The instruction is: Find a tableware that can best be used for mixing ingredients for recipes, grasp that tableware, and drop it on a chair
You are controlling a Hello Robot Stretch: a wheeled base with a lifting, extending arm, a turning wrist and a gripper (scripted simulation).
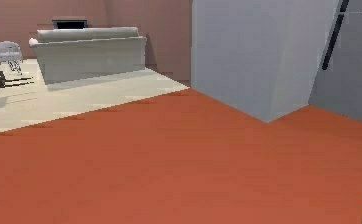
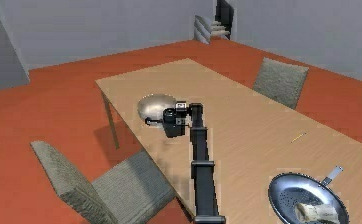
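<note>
A round metal bowl [image 2: 152,106] lies on the long wooden table [image 2: 249,130] near its left edge. My arm [image 2: 202,175] reaches up from the bottom edge over the tabletop. The gripper [image 2: 172,122] is right beside the bowl, on its right side. I cannot tell whether it holds anything, or whether it touches the bowl. A grey upholstered chair [image 2: 99,185] stands at the table's near left corner. A second grey chair [image 2: 281,80] stands at the far right side.
A dark pan [image 2: 307,198] with something pale in it sits at the table's bottom right, with a small thin thing [image 2: 299,135] farther up. Steps [image 2: 215,25] rise by the back wall. Ahead are a pale sofa [image 1: 89,52] on a cream rug [image 1: 79,98], a grey wall block [image 1: 254,55] and red floor [image 1: 179,160].
</note>
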